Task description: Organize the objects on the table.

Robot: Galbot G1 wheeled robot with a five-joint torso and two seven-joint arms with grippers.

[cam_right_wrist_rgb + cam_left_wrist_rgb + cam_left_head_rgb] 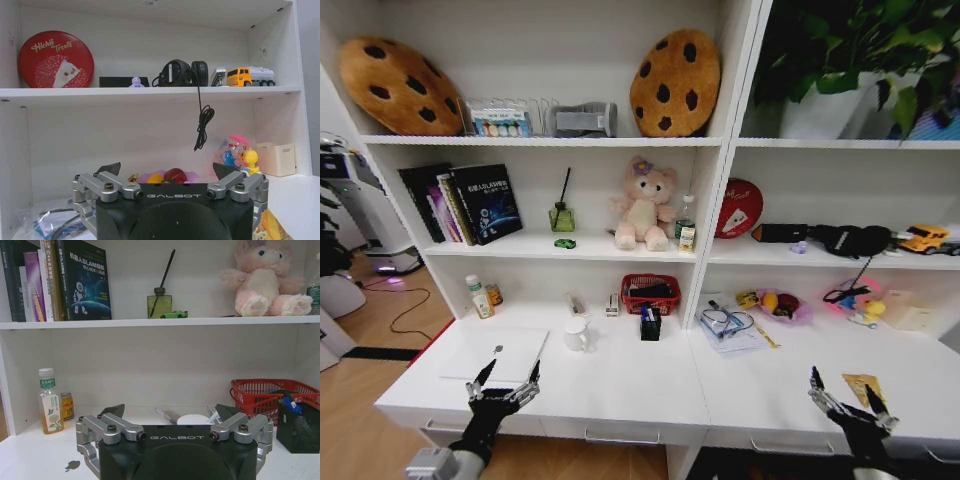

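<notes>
The slim silver laptop (495, 352) lies shut on the left of the white table (640, 385); its logo (72, 466) shows in the left wrist view. My left gripper (507, 375) (170, 412) hovers open over the laptop's near edge. A tiny green toy car (565, 243) (174, 314) sits on the shelf above, beside a green diffuser bottle. A blue pen (290, 405) stands in a black holder (650, 322). My right gripper (843, 388) (166, 170) is open above the table's right front, next to a yellowish crumpled scrap (863, 388) (272, 225).
On the table stand a white mug (577, 335), a red basket (650, 293), a drink bottle (478, 297), bagged glasses (725, 322) and a purple fruit plate (783, 305). A pink plush bear (643, 208) and books (470, 203) sit on the shelf.
</notes>
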